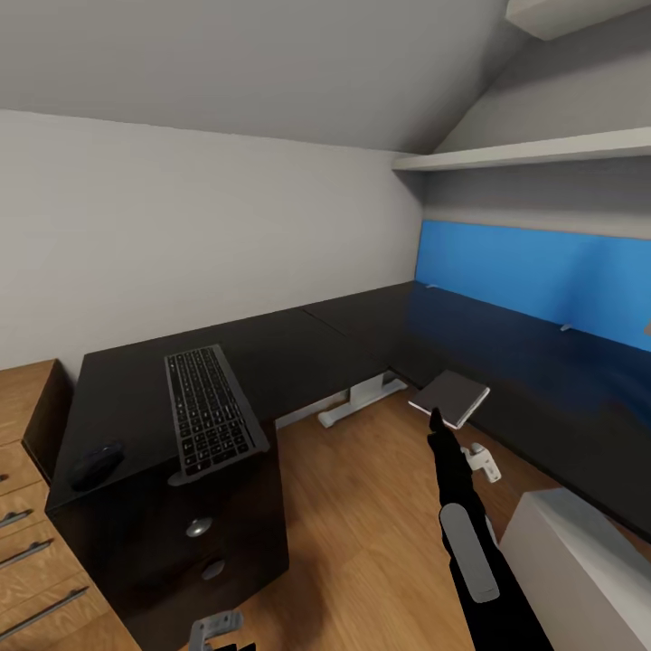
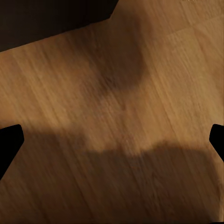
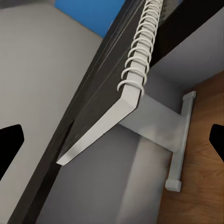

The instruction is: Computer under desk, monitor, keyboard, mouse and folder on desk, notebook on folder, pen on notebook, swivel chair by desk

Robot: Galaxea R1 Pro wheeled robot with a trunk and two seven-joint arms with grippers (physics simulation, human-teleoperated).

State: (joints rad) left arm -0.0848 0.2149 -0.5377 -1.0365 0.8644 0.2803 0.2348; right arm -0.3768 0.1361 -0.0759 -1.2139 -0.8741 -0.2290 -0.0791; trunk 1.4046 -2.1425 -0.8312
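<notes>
Bedroom walls frame the black desk [image 1: 271,353], with keyboard [image 1: 210,409] and mouse [image 1: 98,463] on its near end. From the head, the right gripper [image 1: 438,418] is open near the notebook [image 1: 449,396], which rests at the desk edge. Left wrist: floorboards [image 2: 112,93], left gripper [image 2: 112,140] spread. Right wrist: the notebook's spiral binding [image 3: 140,51] beside the desk edge.

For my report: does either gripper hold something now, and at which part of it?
The right gripper holds nothing; it is open near the notebook. The left gripper is open over bare floor.
</notes>
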